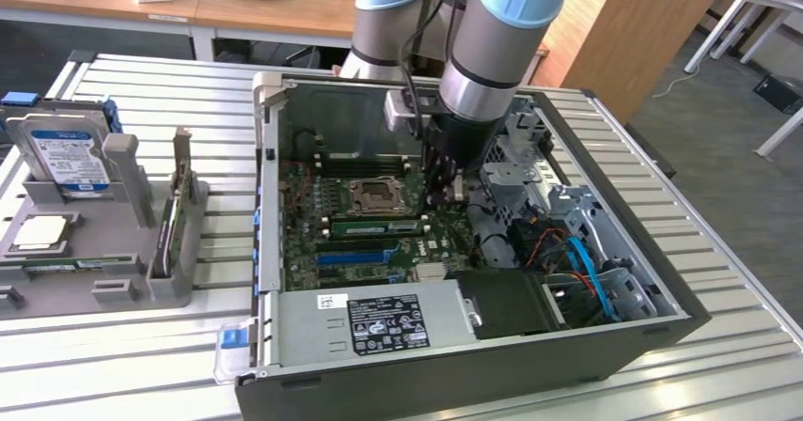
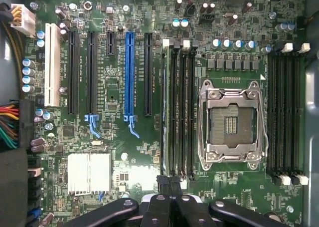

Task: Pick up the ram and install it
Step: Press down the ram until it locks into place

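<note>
Jaws are together, pressed shut with nothing visibly between them, and you can see their black fingertips (image 2: 164, 207) meeting just past one end of the memory slots (image 2: 178, 112) in the wrist view. From the exterior view, your arm (image 1: 483, 54) reaches straight down into the open computer case (image 1: 270, 139), and its tool end sits low over the motherboard, just beside the CPU socket (image 1: 374, 195) on the exterior view's right. The ram (image 1: 372, 226) is inside the case: a green stick with a pale label, standing on edge in the slot bank between that socket and the blue slot (image 1: 364, 255). You cannot tell whether the jaws touch it. The socket lies open and bare. Well apart, at the exterior view's left, a grey holder (image 1: 126, 280) on the slatted surface (image 1: 126, 365) carries a hard drive (image 1: 56, 158), a square chip (image 1: 38, 233) and a taller green card (image 1: 176, 205) standing upright. The power supply (image 1: 389, 318) fills the near end of the case
</note>
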{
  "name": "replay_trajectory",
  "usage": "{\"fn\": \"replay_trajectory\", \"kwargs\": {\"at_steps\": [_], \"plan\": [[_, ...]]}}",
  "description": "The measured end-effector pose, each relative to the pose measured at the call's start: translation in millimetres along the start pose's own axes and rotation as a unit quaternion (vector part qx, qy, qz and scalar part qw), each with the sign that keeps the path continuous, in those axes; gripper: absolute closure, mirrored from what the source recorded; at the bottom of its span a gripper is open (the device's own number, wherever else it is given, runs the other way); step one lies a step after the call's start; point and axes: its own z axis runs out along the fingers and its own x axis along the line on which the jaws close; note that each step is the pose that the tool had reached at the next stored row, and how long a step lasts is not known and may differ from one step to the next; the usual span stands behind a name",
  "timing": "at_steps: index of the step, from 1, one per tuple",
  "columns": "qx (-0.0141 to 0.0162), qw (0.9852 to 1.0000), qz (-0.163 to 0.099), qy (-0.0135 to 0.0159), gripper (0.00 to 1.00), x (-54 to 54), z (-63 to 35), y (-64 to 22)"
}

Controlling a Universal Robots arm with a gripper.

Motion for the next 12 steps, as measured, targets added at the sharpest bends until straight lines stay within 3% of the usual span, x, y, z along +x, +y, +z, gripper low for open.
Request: {"fn": "replay_trajectory", "kwargs": {"at_steps": [12], "plan": [[0.0002, 1.0, 0.0, -0.0002, 0.89, -4.0, 3.9, 0.0]]}}
